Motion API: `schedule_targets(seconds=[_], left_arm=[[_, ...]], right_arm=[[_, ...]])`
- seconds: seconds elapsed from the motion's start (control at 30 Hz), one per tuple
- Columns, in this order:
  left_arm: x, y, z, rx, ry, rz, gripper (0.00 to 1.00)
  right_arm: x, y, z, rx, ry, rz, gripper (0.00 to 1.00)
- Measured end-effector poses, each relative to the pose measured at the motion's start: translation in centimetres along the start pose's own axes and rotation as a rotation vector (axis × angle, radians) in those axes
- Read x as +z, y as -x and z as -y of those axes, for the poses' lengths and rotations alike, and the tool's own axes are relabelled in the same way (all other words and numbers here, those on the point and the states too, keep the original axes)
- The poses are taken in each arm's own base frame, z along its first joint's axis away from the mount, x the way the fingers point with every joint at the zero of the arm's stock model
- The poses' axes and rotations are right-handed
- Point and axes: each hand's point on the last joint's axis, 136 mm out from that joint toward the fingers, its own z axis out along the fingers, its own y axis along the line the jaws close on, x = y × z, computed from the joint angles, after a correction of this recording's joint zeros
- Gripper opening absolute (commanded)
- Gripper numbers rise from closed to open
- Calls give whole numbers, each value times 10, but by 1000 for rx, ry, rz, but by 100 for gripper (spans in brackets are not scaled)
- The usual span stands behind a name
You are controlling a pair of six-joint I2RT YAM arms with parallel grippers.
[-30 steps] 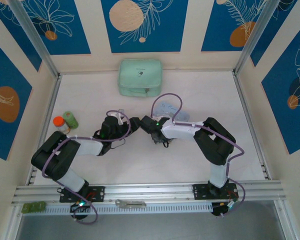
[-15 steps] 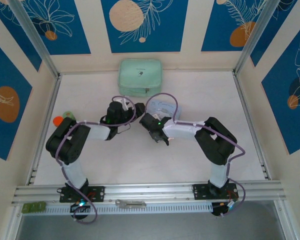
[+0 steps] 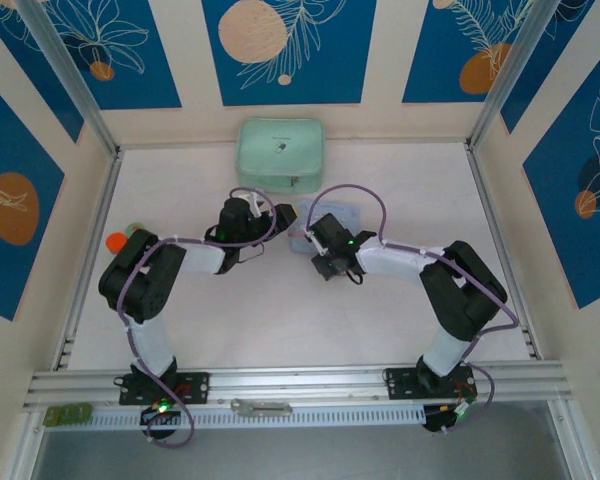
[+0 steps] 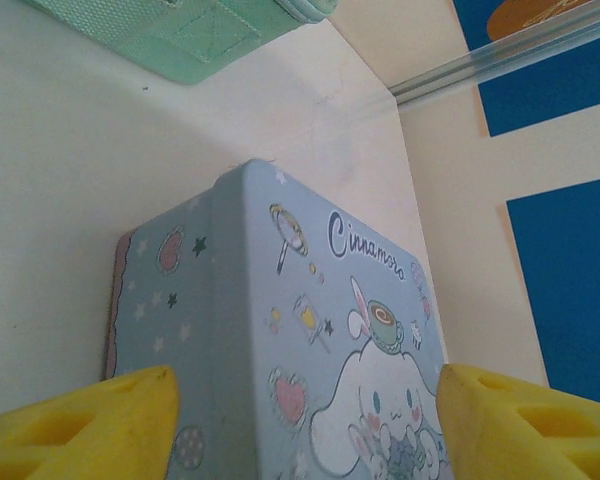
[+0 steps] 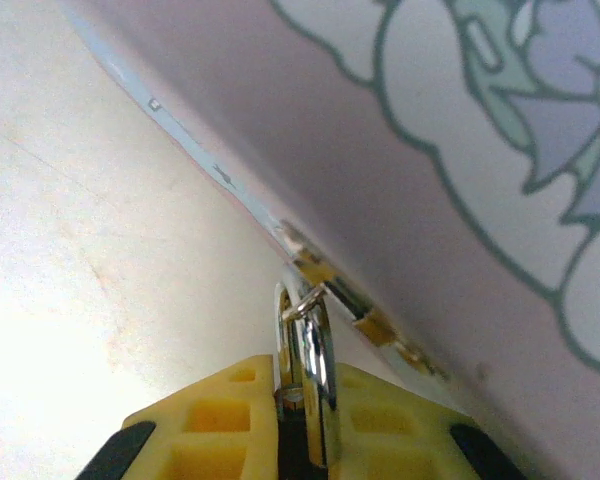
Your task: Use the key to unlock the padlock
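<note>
The light-blue cartoon tin (image 4: 310, 330) lies on the white table, small in the top view (image 3: 302, 222) between the two grippers. My left gripper (image 4: 305, 405) is open, one yellow finger on each side of the tin's lid, apart from it. My right gripper (image 5: 305, 405) is shut on the padlock (image 5: 306, 345). The padlock's silvery shackle sticks out between the yellow fingers and passes through the metal clasp on the tin's edge. The black body sits deep between the pads. In the top view the right gripper (image 3: 318, 242) is at the tin's near side and the left gripper (image 3: 278, 216) at its left. The key is out of view.
A mint-green pouch (image 3: 280, 155) lies at the back of the table, its corner in the left wrist view (image 4: 200, 25). Small orange and green items (image 3: 122, 238) sit by the left wall. A long grey metal tool (image 3: 260, 407) rests on the front rail.
My left gripper has moved away from me and to the right, up to the tin. My right gripper has turned almost in place, and its elbow has swung right.
</note>
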Motion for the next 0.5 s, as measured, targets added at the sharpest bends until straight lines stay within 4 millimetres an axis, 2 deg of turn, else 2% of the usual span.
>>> schedule_targets(seconds=[0.23,0.5], left_arm=[[6,-5,-10,-8,4,-8,54],[9,-10,-18,-38,-9,2,53]], right_arm=[[-1,9,-14,7,95,34,0],[12,5,-11,114,64,-47,0]])
